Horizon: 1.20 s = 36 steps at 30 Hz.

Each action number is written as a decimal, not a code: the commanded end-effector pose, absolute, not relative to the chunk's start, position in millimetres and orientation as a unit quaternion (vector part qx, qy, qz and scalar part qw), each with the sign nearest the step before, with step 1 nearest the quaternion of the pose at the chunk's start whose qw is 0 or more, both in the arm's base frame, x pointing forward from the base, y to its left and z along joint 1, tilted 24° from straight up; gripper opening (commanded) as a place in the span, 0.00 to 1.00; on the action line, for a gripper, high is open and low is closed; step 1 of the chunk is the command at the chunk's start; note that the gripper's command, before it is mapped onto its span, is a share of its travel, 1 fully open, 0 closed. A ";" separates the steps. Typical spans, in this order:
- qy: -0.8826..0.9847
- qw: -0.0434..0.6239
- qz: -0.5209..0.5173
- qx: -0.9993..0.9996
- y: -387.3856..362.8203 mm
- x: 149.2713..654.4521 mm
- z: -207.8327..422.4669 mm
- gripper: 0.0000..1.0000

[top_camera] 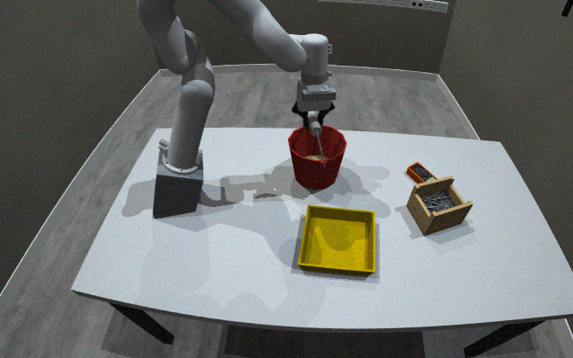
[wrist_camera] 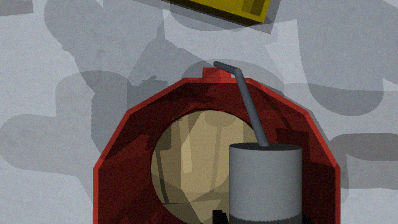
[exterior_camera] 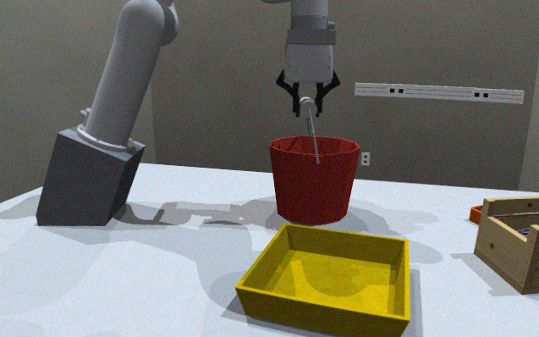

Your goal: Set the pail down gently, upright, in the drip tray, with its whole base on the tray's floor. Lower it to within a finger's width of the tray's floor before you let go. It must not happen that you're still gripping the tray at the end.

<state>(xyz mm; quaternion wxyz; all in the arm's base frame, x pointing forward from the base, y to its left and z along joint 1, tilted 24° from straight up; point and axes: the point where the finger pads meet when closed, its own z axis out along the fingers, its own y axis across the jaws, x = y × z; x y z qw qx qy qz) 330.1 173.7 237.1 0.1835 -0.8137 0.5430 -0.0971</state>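
Note:
The red pail (top_camera: 317,155) stands upright on the white table behind the yellow drip tray (top_camera: 338,239). Its grey wire handle stands up over the rim and ends in a grey cylindrical grip (exterior_camera: 307,102). My gripper (exterior_camera: 307,106) is straight above the pail and is shut on that grip. In the exterior view the pail (exterior_camera: 314,178) sits just behind the tray (exterior_camera: 330,279). The wrist view looks down into the pail (wrist_camera: 215,160), with the grey grip (wrist_camera: 265,182) close at the bottom and a corner of the tray (wrist_camera: 225,7) at the top.
A wooden crate of nails (top_camera: 439,204) stands at the right of the table, with a small orange device (top_camera: 420,173) behind it. The arm's dark base (top_camera: 177,189) stands at the left of the pail.

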 end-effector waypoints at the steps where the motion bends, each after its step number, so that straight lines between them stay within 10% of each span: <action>1: 0.543 0.185 -0.098 -0.813 174.1 330.9 239.0 0.00; 36: 0.543 0.185 -0.098 -0.813 171.7 326.4 250.6 0.00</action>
